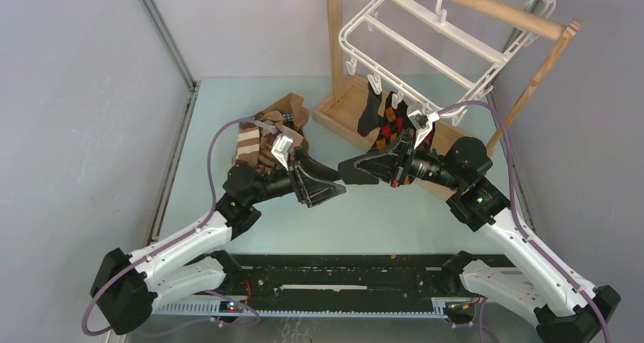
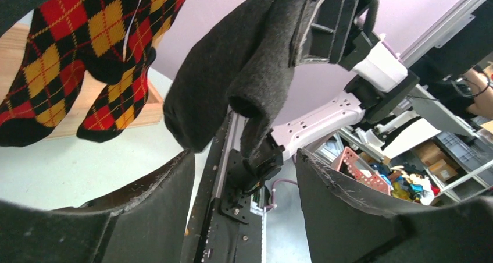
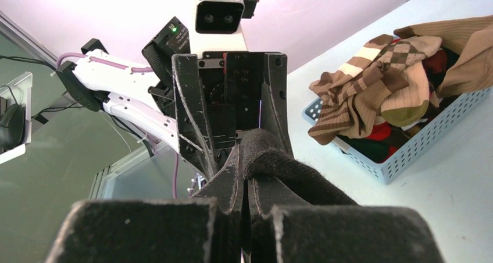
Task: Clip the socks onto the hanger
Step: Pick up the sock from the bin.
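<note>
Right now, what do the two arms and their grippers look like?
Both are alike: the left arm and right arm have white links with black joints and bases. A purple cable loops along each, and a green light glows on each. The left gripper and right gripper are black, with two wedge-shaped fingers and dark padded faces, under a white camera bracket.

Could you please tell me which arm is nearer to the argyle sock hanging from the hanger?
Right. The right arm has its wrist just in front of the argyle sock; the left arm is farther left, beside the brown socks.
</note>
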